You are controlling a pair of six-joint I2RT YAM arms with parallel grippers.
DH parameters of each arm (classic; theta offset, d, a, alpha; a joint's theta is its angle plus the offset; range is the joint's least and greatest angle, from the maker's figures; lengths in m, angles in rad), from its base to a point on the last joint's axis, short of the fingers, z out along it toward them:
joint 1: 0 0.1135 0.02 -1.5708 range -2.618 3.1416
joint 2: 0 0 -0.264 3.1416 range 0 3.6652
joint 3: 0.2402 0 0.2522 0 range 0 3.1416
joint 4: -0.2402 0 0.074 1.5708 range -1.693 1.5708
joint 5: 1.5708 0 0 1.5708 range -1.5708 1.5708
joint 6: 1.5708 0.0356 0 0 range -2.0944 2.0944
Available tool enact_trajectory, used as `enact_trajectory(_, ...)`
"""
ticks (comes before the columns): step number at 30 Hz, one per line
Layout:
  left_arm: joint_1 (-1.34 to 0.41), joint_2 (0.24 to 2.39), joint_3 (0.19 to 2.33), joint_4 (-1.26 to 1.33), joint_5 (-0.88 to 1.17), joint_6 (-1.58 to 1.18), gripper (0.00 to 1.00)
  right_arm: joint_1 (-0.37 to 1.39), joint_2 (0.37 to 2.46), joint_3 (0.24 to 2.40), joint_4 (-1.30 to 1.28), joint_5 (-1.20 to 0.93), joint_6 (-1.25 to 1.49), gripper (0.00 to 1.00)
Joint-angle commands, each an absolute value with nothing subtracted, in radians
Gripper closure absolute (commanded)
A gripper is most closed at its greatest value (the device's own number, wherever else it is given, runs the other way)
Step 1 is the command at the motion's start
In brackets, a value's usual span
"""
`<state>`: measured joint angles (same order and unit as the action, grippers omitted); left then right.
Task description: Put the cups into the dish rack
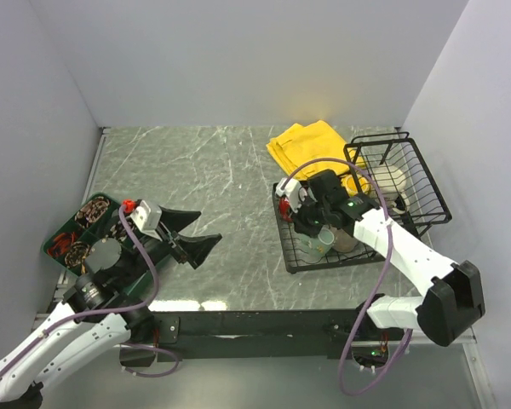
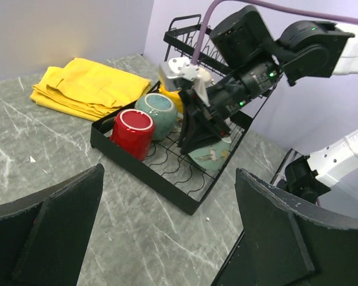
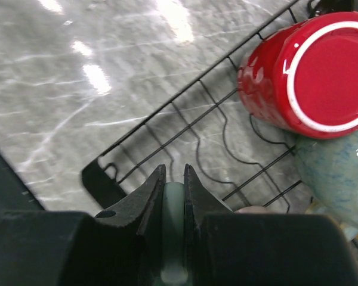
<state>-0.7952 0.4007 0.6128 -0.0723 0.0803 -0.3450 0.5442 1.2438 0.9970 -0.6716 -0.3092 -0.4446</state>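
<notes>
From above, we see the left end effector (image 1: 190, 243) hanging over the bare marble tabletop (image 1: 204, 170), its 2 fingers spread wide with nothing between them. Just behind the left arm a dark green tray (image 1: 66, 230) lies at the tabletop's left edge. On the right side, the dish rack (image 1: 300, 262) lies with its raised basket section at the far right, and a pale cup (image 1: 390, 181) sits in that basket. The right end effector (image 1: 318, 228) is down over the flat part of the rack with a pale green cup (image 1: 325, 242) under it. A yellow cloth (image 1: 311, 143) lies just behind the rack.

From the left wrist, the 2 black fingers (image 2: 48, 238) stand far apart and empty. Beyond them, in the rack (image 2: 167, 179), a red mug (image 2: 133, 132) is tipped so that its white-ringed base faces us. It touches a grey-teal mug (image 2: 158, 113). Beside these, the right end effector (image 2: 198, 136) holds the pale green cup (image 2: 213, 154) low over the rack's wires. The yellow cloth (image 2: 86, 86) lies to the left.

From the right wrist, the right end effector (image 3: 174, 174) is clamped tight on the thin rim of the pale green cup (image 3: 174, 205). Below it are the rack's wires (image 3: 191, 128), with the red mug (image 3: 310, 77) and the grey-teal mug (image 3: 337, 173) at the right.
</notes>
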Motion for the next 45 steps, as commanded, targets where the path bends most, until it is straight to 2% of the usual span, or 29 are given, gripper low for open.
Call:
enact_trajectory(1, -0.792, 0.373, 0.591, -0.061, 0.063, -0.379, 0.04, 0.561, 1.269, 0.979, -0.542, -0.224, -0.477, 1.00)
enact_trajectory(12, -0.792, 0.368, 0.581, -0.063, 0.055, -0.393, 0.04, 0.610, 1.404, 0.942, -0.443, -0.101, -0.462, 1.00)
enact_trajectory(27, -0.792, 0.367, 0.577, -0.066, 0.055, -0.403, 0.04, 0.634, 1.485, 0.931, -0.433, -0.058, -0.460, 0.98)
enact_trajectory(38, -0.792, 0.354, 0.578, -0.077, 0.048, -0.408, 0.04, 0.640, 1.522, 0.945, -0.446, -0.060, -0.462, 0.82)
enact_trajectory(45, -0.792, 0.350, 0.587, -0.090, 0.048, -0.411, 0.04, 0.640, 1.526, 0.979, -0.483, -0.074, -0.471, 0.56)
